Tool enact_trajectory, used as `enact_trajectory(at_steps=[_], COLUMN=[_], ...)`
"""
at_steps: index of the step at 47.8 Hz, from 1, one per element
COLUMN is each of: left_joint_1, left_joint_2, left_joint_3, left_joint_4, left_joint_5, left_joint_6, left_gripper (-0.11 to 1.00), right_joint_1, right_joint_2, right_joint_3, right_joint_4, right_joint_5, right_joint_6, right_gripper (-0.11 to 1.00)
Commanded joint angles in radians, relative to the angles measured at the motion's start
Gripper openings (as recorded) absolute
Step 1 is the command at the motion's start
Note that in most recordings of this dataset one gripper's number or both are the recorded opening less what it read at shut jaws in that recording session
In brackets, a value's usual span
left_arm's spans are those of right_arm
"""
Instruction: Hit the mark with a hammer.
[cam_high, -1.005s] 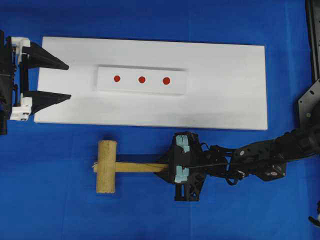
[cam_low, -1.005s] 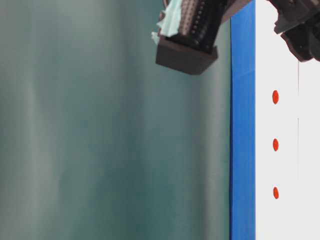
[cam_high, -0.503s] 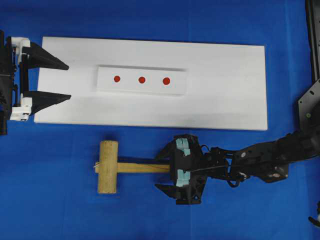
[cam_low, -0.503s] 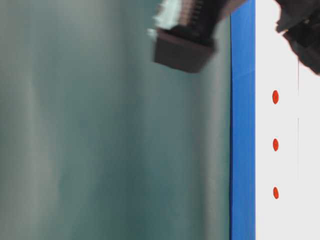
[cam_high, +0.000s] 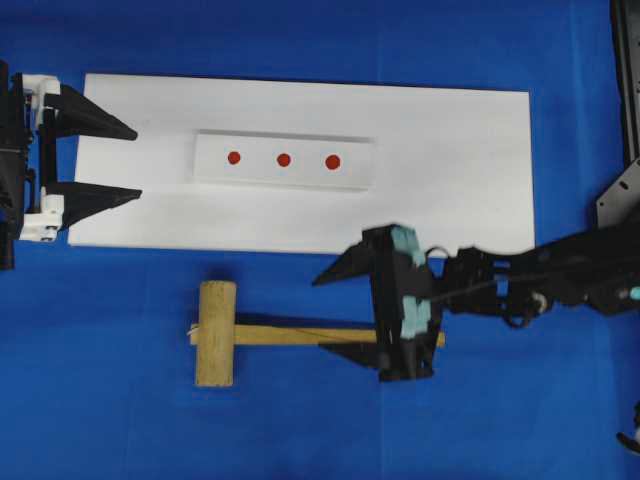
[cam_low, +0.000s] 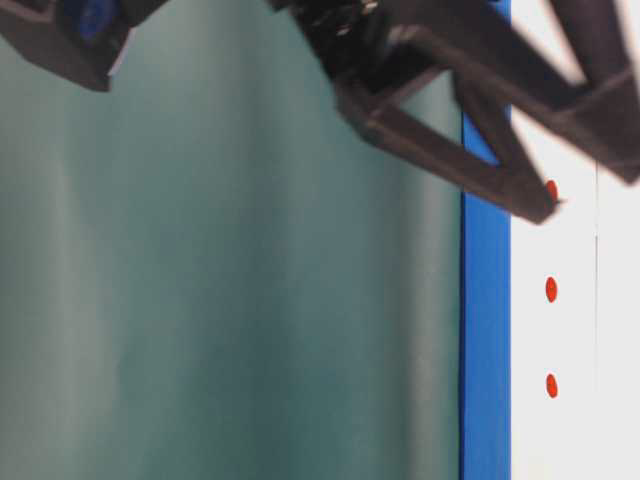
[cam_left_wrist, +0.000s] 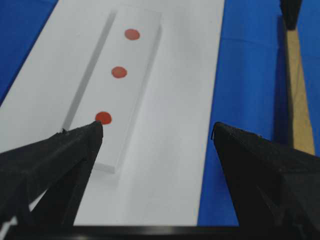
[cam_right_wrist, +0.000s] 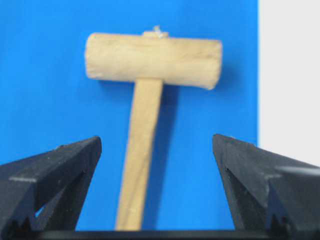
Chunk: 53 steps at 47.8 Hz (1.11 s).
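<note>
The light wooden mallet with a thick cylindrical head and a long flat handle, the hammer (cam_high: 215, 333), lies flat on the blue-covered desk (cam_high: 120, 420), just below the lower edge of the large white rectangular board (cam_high: 450, 150). Its head points toward the left side of the overhead view and its handle runs to the right. It sits where it was a second ago, perhaps nudged a little.

The right gripper (cam_high: 347, 308) has changed most. A second ago its black fingers were clamped on the handle; now they stand wide apart, released, one finger above the handle near the board's edge and the other at the handle itself. In the right wrist view the handle (cam_right_wrist: 139, 165) runs up between the spread fingers untouched.

On the board rests a smaller raised white strip (cam_high: 283, 160) bearing three red dots (cam_high: 283, 159) in a row.

The left gripper (cam_high: 95, 160) hovers at the board's left end, open as before, unmoved.
</note>
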<state>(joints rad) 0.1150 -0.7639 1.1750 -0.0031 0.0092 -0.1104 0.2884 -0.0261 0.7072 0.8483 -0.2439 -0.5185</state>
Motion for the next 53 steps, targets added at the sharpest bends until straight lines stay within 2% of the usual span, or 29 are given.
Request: enact_trajectory(at_steps=[1, 11, 18, 25, 39, 53], left_joint_1=[0.003, 0.003, 0.003, 0.003, 0.003, -0.006], left_joint_2=[0.000, 0.000, 0.002, 0.000, -0.049, -0.196], left_joint_3=[-0.012, -0.012, -0.012, -0.012, -0.008, 0.011], left_joint_4=[-0.002, -0.002, -0.002, -0.002, -0.002, -0.002], left_joint_5=[-0.005, -0.005, -0.005, -0.006, -0.012, -0.006], left_joint_6=[-0.002, 0.005, 0.014, 0.037, 0.074, 0.156], left_gripper=[0.88, 0.88, 0.88, 0.88, 0.88, 0.88], right_joint_1=[-0.034, -0.167, -0.288, -0.377, -0.425, -0.459], right_joint_2=[-0.038, -0.100, -0.161, -0.198, -0.316, -0.598], right_joint_3=[-0.002, 0.025, 0.046, 0.057, 0.080, 0.227], right_joint_4=[-0.003, -0.005, -0.009, -0.009, -0.018, -0.025], right_joint_5=[0.003, 0.035, 0.091, 0.150, 0.258, 0.316], right_joint_6=[-0.020, -0.100, -0.176, -0.221, -0.265, -0.276], right_gripper=[0.83, 0.83, 0.82, 0.82, 0.82, 0.82])
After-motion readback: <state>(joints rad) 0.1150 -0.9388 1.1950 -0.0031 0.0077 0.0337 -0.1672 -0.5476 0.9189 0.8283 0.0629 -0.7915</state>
